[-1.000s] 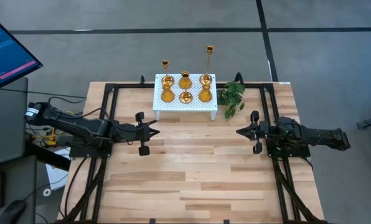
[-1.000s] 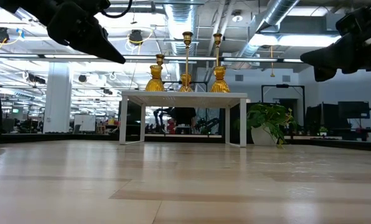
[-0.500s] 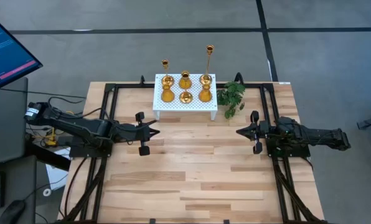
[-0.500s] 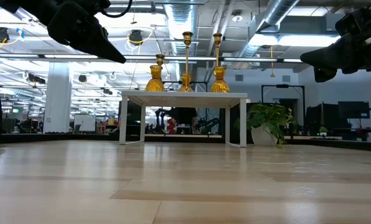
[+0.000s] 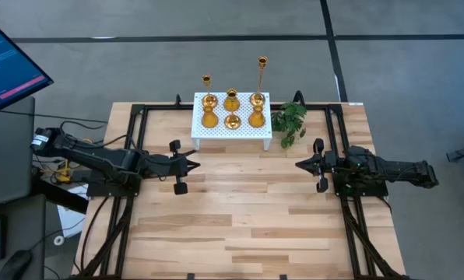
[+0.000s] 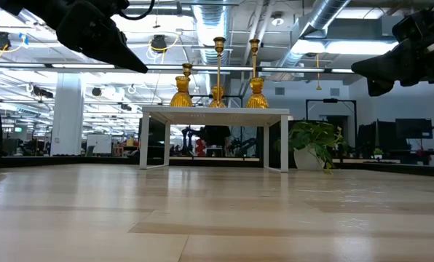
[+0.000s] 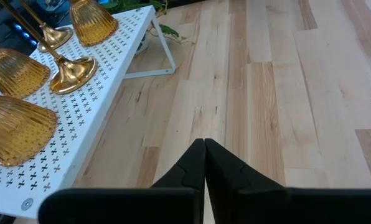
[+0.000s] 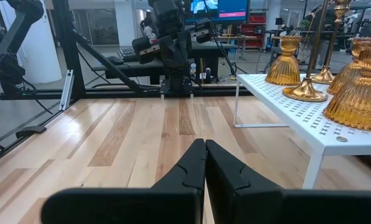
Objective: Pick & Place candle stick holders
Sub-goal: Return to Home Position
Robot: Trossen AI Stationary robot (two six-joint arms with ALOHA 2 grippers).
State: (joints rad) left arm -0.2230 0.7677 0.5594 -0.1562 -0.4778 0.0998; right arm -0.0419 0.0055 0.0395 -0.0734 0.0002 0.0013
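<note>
In front of the stand point(image 5: 244, 134), the counter point(image 5: 240, 225) is just bare wood. Both hands hang over it, one off each front corner of the stand and well clear of it. The left hand point(image 5: 195, 164) is closed on nothing, with its fingers pinched tip to tip in its wrist view. Same deal for the right hand point(image 5: 298, 164): closed and empty.

Up on the stand sit all the holders point(image 5: 232, 101), six by my count, packed in two rows. The squat ones are mostly in front and two tall thin ones poke up from the back row. A plant point(image 5: 289, 120) sits just beside the stand on the right arm's side.

So the placing looks done to me. The main risk now is an arm swinging toward the stand while parking. The holders are crowded together, and the tall ones look top-heavy. One bump to the stand's edge could topple a tall one and take its neighbours with it.
</note>
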